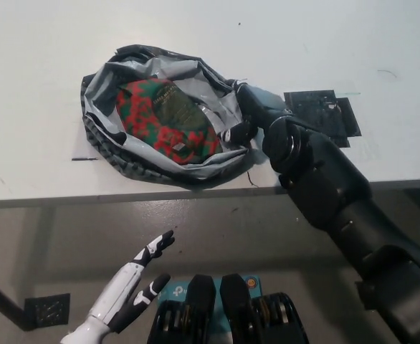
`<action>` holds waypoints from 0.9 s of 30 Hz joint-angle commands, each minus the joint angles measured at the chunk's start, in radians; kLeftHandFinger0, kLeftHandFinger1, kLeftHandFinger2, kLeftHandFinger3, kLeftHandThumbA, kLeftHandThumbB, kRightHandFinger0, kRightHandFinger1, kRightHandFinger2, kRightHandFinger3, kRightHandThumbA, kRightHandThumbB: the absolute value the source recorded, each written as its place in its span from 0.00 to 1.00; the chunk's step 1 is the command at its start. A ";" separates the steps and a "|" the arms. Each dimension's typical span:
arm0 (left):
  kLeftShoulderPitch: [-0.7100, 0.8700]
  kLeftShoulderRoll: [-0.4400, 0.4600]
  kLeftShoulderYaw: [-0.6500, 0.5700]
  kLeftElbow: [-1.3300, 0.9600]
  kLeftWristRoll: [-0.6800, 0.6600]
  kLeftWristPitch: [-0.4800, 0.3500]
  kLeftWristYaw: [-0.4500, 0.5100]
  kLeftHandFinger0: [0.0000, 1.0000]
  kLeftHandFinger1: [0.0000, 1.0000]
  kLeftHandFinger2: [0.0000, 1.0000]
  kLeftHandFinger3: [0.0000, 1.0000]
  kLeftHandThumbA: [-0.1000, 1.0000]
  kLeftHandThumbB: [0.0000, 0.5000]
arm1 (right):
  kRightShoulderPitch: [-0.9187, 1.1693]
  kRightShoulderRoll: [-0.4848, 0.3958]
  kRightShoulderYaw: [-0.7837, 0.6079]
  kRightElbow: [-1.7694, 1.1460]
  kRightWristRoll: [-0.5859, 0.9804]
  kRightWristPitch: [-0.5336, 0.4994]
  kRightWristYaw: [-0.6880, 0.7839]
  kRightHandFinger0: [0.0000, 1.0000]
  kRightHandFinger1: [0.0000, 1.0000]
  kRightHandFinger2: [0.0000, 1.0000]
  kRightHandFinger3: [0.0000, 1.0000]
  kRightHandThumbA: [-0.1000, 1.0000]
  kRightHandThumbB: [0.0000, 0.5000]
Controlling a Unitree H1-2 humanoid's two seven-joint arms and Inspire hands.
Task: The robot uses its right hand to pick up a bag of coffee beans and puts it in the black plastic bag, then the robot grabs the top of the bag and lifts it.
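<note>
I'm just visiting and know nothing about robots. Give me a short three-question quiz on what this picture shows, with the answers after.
1. True or false: the bag of coffee beans already lies inside the black plastic bag.
2. Which hand is at the bag's rim? A) the white left hand B) the black right hand C) both
3. Fill in: the left hand hangs below the edge of the ____, with its fingers apart.

Key
1. True: the red and green pack lies in the open bag on the white table.
2. B: the right hand is at the rim's right side; whether it has gripped the plastic cannot be told.
3. table
</note>
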 commanded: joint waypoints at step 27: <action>-0.048 0.014 0.005 -0.001 -0.030 -0.032 -0.036 1.00 1.00 1.00 1.00 0.96 0.43 | -0.131 0.092 -0.532 -0.073 0.472 0.149 -0.038 0.00 0.32 0.71 0.81 0.00 0.25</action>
